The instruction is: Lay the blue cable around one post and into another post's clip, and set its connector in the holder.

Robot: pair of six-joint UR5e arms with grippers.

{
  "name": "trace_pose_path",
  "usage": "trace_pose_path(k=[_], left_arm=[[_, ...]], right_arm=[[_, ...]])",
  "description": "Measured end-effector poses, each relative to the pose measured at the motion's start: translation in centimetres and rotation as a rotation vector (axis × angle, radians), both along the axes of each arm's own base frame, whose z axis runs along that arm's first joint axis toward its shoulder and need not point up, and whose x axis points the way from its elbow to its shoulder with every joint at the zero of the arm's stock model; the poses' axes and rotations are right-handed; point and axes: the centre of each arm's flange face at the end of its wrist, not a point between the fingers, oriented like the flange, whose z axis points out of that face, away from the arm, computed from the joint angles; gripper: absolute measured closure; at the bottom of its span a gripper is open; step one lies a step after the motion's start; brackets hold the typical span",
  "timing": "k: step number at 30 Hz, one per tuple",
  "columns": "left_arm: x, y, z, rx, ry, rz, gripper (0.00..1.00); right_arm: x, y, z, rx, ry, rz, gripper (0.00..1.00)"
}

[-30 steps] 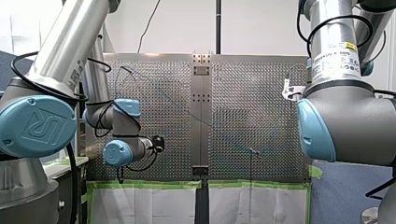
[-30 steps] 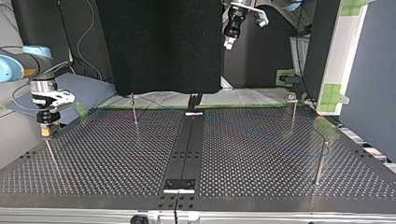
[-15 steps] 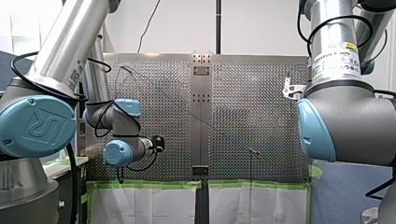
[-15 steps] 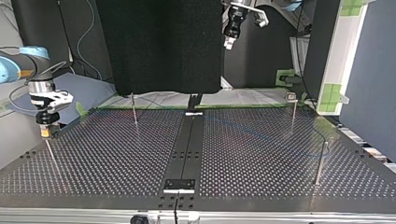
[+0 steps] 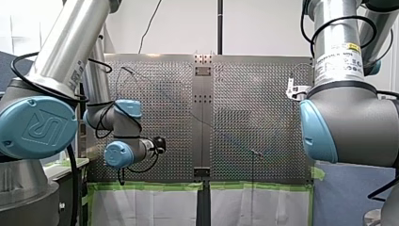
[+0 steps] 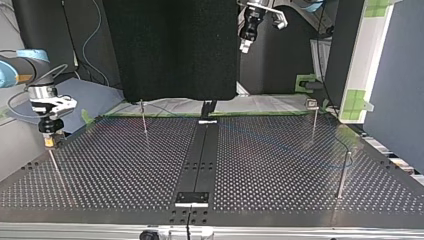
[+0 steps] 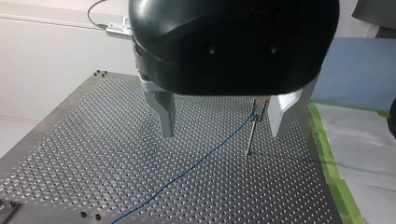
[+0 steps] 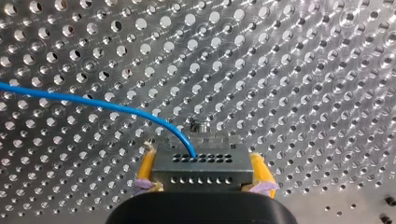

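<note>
My right gripper is shut on a grey metal connector block, held between its yellow pads. The blue cable leaves the block's top and curves away over the perforated plate. A small metal post top shows just ahead of the block. In the top view my right gripper hangs at the left over a thin post. My left gripper is open and holds nothing, high above the table. Below it the cable runs up to a post.
Further thin posts stand on the plate in the top view: one at the back left, one at the back right, one at the near right. A dark centre strip splits the plate. Green tape edges it.
My right arm has shifted slightly toward the top view's left with the connector in its grip. My left arm has not moved.
</note>
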Motion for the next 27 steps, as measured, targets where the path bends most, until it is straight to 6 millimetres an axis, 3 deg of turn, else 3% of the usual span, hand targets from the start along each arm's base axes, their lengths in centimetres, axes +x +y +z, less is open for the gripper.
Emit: trace_pose_path(k=[11, 27], left_arm=[[0.08, 0.05, 0.01, 0.000, 0.000, 0.003, 0.00], [0.19, -0.01, 0.05, -0.002, -0.002, 0.002, 0.00]], right_arm=[[-0.89, -0.24, -0.16, -0.002, -0.004, 0.011, 1.00], [-0.49, -0.29, -0.47, 0.005, -0.007, 0.046, 1.00]])
